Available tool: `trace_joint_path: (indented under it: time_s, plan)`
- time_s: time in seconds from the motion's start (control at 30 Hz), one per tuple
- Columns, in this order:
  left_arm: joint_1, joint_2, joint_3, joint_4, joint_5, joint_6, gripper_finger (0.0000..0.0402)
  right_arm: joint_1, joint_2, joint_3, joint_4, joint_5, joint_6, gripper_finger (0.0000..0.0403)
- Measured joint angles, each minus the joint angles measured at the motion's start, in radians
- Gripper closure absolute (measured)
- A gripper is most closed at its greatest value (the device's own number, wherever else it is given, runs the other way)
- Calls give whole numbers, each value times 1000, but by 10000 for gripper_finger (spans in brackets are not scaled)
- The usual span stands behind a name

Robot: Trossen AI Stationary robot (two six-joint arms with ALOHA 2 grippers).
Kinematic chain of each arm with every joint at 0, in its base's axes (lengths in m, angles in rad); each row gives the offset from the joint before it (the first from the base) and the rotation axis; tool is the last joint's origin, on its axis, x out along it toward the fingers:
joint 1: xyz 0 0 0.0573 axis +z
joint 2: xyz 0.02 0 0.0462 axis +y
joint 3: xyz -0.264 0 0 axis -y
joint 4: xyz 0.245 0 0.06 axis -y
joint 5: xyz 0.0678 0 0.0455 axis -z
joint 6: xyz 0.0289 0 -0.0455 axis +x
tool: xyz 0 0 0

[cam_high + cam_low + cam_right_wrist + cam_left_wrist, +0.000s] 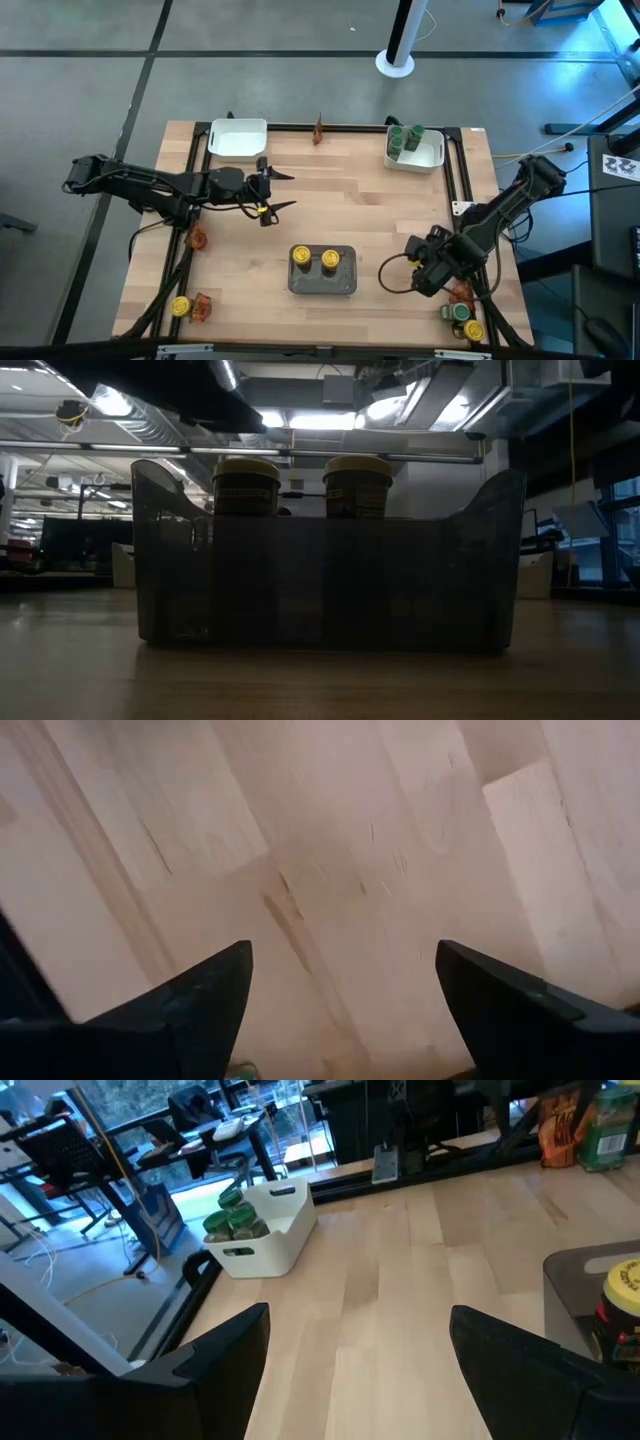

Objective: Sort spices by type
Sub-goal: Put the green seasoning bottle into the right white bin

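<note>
Nearest me, a loose yellow-lidded jar [180, 307] and green-lidded jar [459, 313] are waiting at the worktop's [380, 215] front corners among reddish packets [201, 306]. The right gripper [432, 268], jaws wide and empty, is hanging closest to the green one; I'd drop to one side of its lid. Mid-worktop, the grey tray [322, 283] is holding two yellow jars. The left gripper [270, 195] is hovering wide, empty. Farthest, green jars are sitting in the white tray [414, 157]. No label is readable.
</note>
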Motion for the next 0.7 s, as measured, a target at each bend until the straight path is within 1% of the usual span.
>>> trace_joint_path:
  time_s: [0.2, 0.4, 0.5, 0.63, 0.7]
  plan:
    - [0, 0, 0, 3, 0, 5, 108, 0, 16, 0, 7, 42, -1, 88]
    - [0, 0, 0, 3, 0, 15, 108, 0, 16, 0, 36, 33, -4, 88]
    - [0, 0, 0, 3, 0, 16, 108, 0, 16, 0, 35, -44, -5, 88]
    - [0, 0, 0, 3, 0, 11, 108, 1, 16, 0, 35, -203, 3, 88]
    - [0, 0, 0, 3, 0, 4, 108, 1, 16, 0, 35, -256, 23, 88]
